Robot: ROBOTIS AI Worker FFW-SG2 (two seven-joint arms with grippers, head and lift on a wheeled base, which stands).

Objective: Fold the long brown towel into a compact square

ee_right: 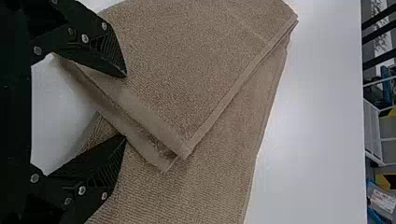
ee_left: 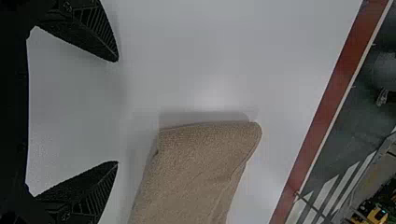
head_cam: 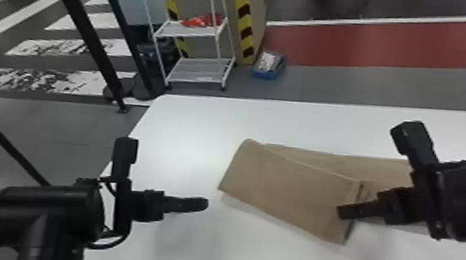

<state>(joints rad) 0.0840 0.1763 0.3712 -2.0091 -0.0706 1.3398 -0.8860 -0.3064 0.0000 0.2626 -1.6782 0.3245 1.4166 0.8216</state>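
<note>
The brown towel [head_cam: 287, 184] lies on the white table, its left part folded back over a longer stretch that runs right beneath my right arm. My right gripper [head_cam: 348, 211] is at the folded flap's hemmed end. In the right wrist view, the fingers of my right gripper [ee_right: 125, 106] stand apart over the hem corner of the towel [ee_right: 187, 84], not closed on it. My left gripper [head_cam: 199, 204] hangs left of the towel's folded edge. In the left wrist view, my left gripper [ee_left: 116, 112] is open with nothing between its fingers, the towel's folded end [ee_left: 201, 163] farther out.
The white table [head_cam: 196, 128] has its left edge beside my left arm and its far edge behind the towel. Beyond it on the floor stand a white shelf cart [head_cam: 197, 70], a blue box [head_cam: 269, 65] and dark posts [head_cam: 91, 42].
</note>
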